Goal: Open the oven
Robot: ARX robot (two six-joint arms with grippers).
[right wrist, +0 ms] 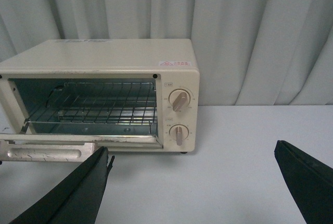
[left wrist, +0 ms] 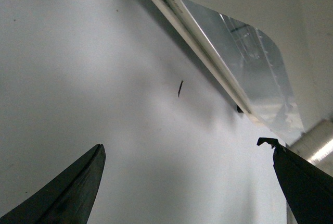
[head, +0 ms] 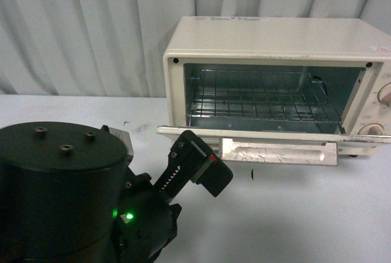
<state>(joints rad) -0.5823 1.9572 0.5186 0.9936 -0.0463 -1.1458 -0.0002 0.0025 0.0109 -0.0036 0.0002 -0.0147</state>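
Note:
The cream-white oven (head: pixel 275 49) stands on the table to the right. Its glass door (head: pixel 269 136) lies folded down flat, with the silvery metal bar handle (head: pixel 278 151) at the front edge. The wire rack (head: pixel 256 101) shows inside the open cavity. My left gripper (head: pixel 201 165) hovers open just in front of the door's left end, holding nothing. In the left wrist view the left gripper (left wrist: pixel 183 144) has the door glass (left wrist: pixel 250 73) beyond its spread fingers (left wrist: pixel 78 193). My right gripper (right wrist: pixel 192 147) is open and empty, well back from the oven (right wrist: pixel 104 94) and facing its two knobs (right wrist: pixel 179 100).
The left arm's dark round base (head: pixel 61 189) fills the lower left of the front view. A pale pleated curtain (head: pixel 79 30) hangs behind the white table (head: pixel 293 214). A small dark mark (head: pixel 252 174) lies on the table below the door.

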